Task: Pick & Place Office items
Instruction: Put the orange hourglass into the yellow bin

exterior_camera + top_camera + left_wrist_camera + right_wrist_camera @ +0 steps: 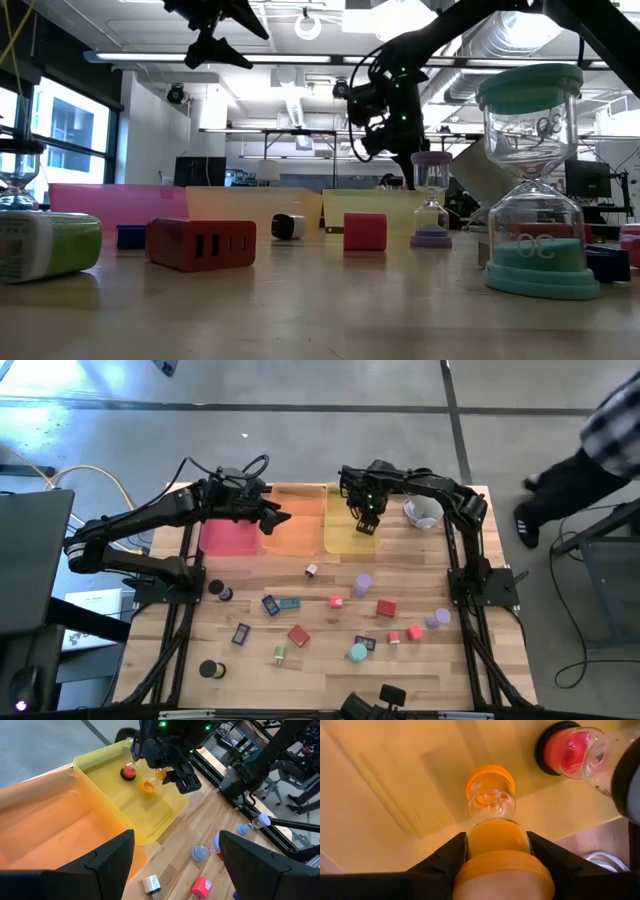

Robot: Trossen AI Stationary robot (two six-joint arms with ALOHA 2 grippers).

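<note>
Right wrist view: right gripper (495, 855) jaws pinch orange hourglass (492, 815) | left wrist view: left jaws spread

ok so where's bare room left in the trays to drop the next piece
The translucent orange tray and the pink tray show bare floors. The yellow tray is busier: a red-and-black sand timer lies in it, and the right gripper holds an orange sand timer over its middle.

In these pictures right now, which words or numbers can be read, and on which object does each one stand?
"30": on the teal hourglass in the low view, on its lower bulb; the upper bulb's mark seems the same.
Nothing else readable: the green-and-white item shows only blurred print.
</note>
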